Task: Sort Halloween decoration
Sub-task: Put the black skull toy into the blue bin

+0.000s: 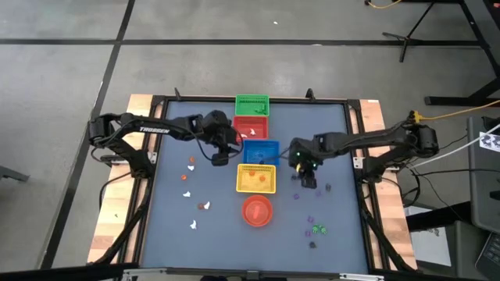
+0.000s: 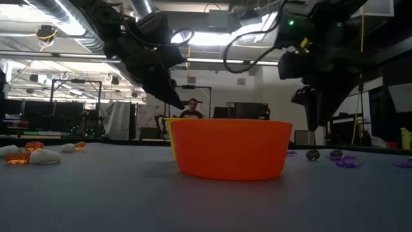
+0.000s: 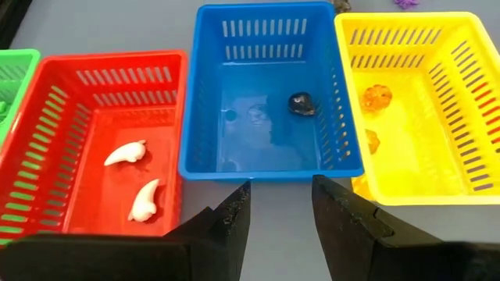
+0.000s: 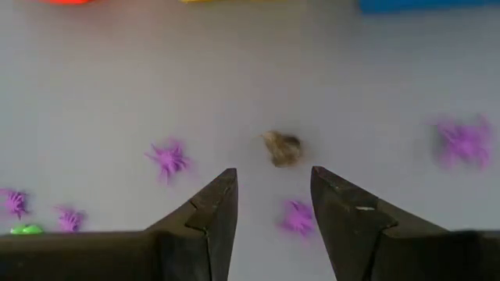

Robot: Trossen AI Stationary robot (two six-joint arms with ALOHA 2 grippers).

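Four baskets in a row, both grippers empty above the bench.

Red basket holds two white trinkets; blue basket one dark trinket; yellow basket orange ones. Purple spiders and a brownish trinket lie under the open right gripper. The left gripper, open, hovers beside the blue basket.

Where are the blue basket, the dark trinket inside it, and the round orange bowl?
blue basket (image 3: 269, 164): left wrist view, on its near wall.
dark trinket (image 3: 301, 103): left wrist view, on the middle of the trinket, lying on the basket floor.
orange bowl (image 2: 230, 148): low view, on its front side wall.
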